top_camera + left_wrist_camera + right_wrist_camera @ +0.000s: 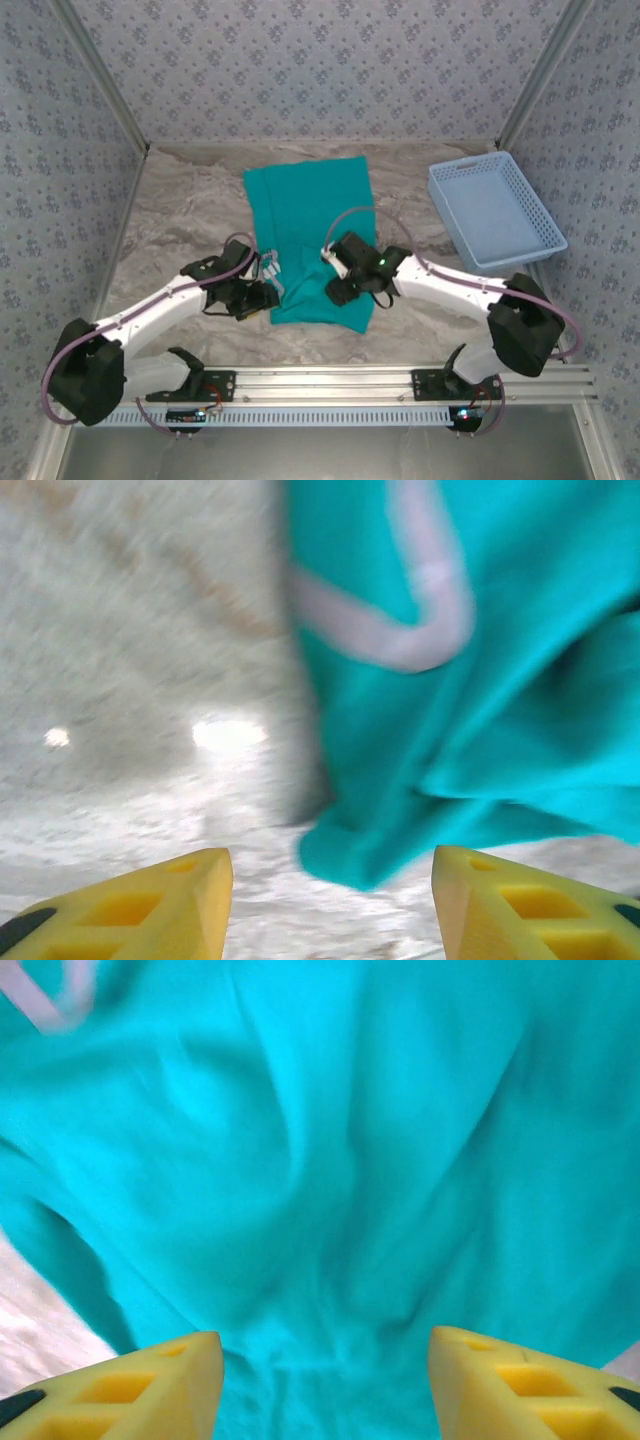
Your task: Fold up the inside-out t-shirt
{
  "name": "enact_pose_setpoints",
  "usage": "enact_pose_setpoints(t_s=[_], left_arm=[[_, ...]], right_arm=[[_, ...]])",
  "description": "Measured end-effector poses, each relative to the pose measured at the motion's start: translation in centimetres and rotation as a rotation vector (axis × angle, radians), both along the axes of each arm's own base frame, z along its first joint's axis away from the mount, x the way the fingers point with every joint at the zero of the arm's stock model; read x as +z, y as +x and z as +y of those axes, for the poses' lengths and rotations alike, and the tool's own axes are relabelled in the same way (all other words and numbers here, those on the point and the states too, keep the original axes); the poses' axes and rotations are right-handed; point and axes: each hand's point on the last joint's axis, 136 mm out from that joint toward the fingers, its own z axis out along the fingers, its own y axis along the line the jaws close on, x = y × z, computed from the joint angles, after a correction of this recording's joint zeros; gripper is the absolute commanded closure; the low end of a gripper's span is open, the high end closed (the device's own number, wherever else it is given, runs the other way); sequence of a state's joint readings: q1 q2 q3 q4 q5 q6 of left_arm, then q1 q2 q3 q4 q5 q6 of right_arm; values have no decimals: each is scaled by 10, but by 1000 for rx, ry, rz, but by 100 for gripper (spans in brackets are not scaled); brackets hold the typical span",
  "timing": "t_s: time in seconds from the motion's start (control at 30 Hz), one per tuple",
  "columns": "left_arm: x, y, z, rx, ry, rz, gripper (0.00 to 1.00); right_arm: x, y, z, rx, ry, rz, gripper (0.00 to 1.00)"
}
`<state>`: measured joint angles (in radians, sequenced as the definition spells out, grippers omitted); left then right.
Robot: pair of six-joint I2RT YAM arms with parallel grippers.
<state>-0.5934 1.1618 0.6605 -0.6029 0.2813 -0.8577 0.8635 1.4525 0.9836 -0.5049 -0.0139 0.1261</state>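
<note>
The inside-out t-shirt (307, 215) was teal-green cloth with a pale printed design at its left edge, laid flat on the pale table (185, 220) as a long narrow strip with straight side edges. Its near end lay between the two grippers and its far end reached well beyond them. Up close the cloth was soft and rumpled into shallow folds. A pale, curved printed marking lay on it ahead of the left gripper, and a blurred bit of the same pale marking (55, 1000) showed ahead and to the left of the right gripper.

The left gripper (268, 284) hung at the strip's left edge. In its wrist view (330, 872) the yellow fingers (165, 900) stood well apart with nothing clamped. A rounded fold of the shirt's edge lay just ahead of the gap and ran off to its right, with bare table to the left.

The right gripper (338, 280) hung over the strip's near right part. In its wrist view (325, 1355) its yellow fingers (510, 1380) were likewise spread with nothing pinched, and wrinkled cloth lay under and ahead of them. Whether the tips touched the cloth could not be told.

A light blue basket (495, 205) sat well off to the right gripper's far right.
</note>
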Motion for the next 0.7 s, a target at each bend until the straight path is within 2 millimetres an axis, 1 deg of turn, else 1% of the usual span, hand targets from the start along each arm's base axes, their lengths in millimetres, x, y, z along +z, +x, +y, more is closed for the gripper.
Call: enact_pose_setpoints(t_s=[0.1, 0.17, 0.2, 0.23, 0.3, 0.33, 0.37, 0.4, 0.43, 0.47, 0.5, 0.53, 0.63, 0.67, 0.7], left_arm=[[29, 25, -21, -7, -86, -72, 46], [38, 41, -35, -16, -123, -99, 48], [37, 48, -42, -19, -136, -105, 49], [35, 52, -46, -22, -143, -103, 50], [22, 58, -52, -25, -145, -79, 51], [14, 59, -54, -26, -144, -60, 51], [8, 60, -56, -25, -143, -49, 52], [1, 61, -57, -27, -142, -40, 54], [-3, 61, -58, -27, -142, -35, 57], [-7, 61, -60, -26, -145, -32, 67], [-9, 60, -61, -29, -148, -31, 80], [-11, 60, -63, -41, -148, -36, 86], [-11, 58, -75, -100, -157, -70, 90], [-11, 54, -79, -132, -156, -84, 91], [-13, 49, -83, -163, -155, -92, 91]], right_arm=[[45, 26, 19, -14, 97, -69, 41], [57, 38, 29, -20, 122, -96, 41], [56, 43, 35, -21, 124, -101, 42], [51, 47, 38, -24, 116, -103, 43], [26, 51, 42, -26, 69, -70, 46], [13, 51, 41, -27, 43, -51, 50], [1, 50, 41, -24, 18, -32, 61], [-12, 49, 40, -25, -4, -12, 74], [-20, 48, 38, -26, -19, 3, 86], [-29, 46, 35, -30, -29, 19, 94], [-34, 44, 32, -35, -30, 37, 99], [-36, 44, 29, -46, -27, 51, 100], [-30, 56, 13, -146, 32, 74, 99], [-24, 62, 2, -202, 62, 75, 98], [-18, 69, -11, -259, 92, 74, 92]])
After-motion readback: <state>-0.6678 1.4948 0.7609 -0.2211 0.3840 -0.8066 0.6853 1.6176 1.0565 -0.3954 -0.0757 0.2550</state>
